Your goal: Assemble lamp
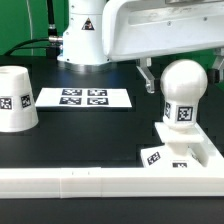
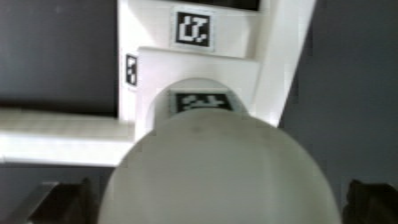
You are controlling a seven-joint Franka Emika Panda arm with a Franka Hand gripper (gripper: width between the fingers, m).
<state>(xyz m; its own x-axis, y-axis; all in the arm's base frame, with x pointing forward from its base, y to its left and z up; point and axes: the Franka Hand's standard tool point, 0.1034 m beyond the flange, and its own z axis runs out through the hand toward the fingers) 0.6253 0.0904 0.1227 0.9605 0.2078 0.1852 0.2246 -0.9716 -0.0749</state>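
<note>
Jaws apparently open astride bulb (image 1: 185, 85) | shade (image 1: 17, 98) well apart | rail (image 1: 100, 181) fronts base (image 1: 210, 150)

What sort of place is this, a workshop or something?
Likely a robotics research lab: a white robot arm stands at a black table, and the marker board and the lamp shade carry printed black-and-white square tags.

Even bright light, soft shadows; wrist view blurred close up.

Exterior view: you look low across the tabletop (image 1: 100, 125), facing the arm (image 1: 82, 35). Wrist view: very near, straight down. Both share the bulb (image 1: 183, 90) (image 2: 210, 170).
</note>
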